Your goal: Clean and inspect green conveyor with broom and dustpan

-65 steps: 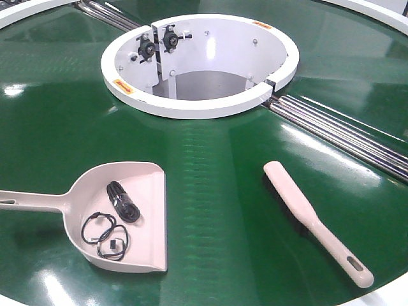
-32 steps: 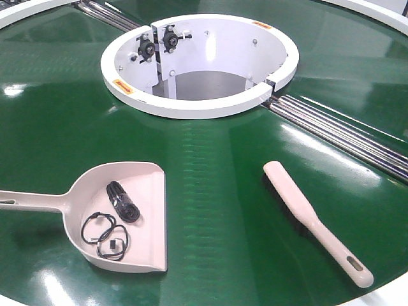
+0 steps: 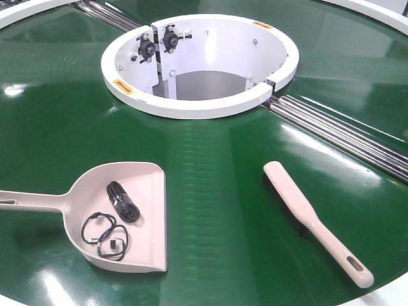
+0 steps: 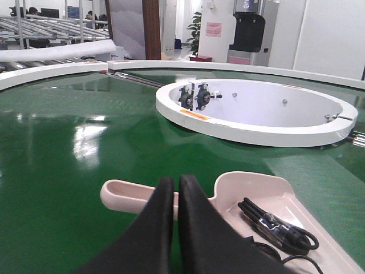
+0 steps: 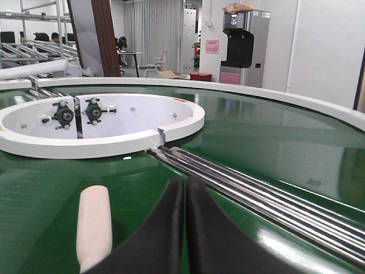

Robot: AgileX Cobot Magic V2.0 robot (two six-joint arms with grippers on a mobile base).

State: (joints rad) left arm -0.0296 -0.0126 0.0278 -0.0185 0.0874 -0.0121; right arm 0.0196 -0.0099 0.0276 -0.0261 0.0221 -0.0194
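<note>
A wide, glossy green conveyor (image 3: pixel 210 166) fills the scene, curving round a white ring-shaped hub (image 3: pixel 199 64) with bearing mounts inside it; steel rollers (image 3: pixel 344 134) cross the belt to the right of the hub, and a factory hall shows behind in the wrist views.

The beige dustpan (image 3: pixel 124 213) lies flat on the belt at the near left, its handle pointing left and its mouth facing right. Inside it sit coiled black cables (image 3: pixel 115 223), one thicker bundle and a couple of thin loops. The beige broom (image 3: pixel 315 220), a hand brush, lies well apart at the near right, bristles down, its handle running toward the near edge.

Neither arm shows in the front view. The left gripper (image 4: pixel 174 191) is held level above the belt, back from the dustpan handle (image 4: pixel 128 194), with its fingers pressed together, holding nothing. The right gripper (image 5: pixel 185 194) is held level well short of the broom's head (image 5: pixel 94 228), fingers likewise pressed together and empty.

The belt between the tools looks free of debris, and the cables already rest in the pan. That fits a finished sweep with both tools set down, or a setup awaiting some further pass. The pictures do not settle which, so no particular move can be called for.
</note>
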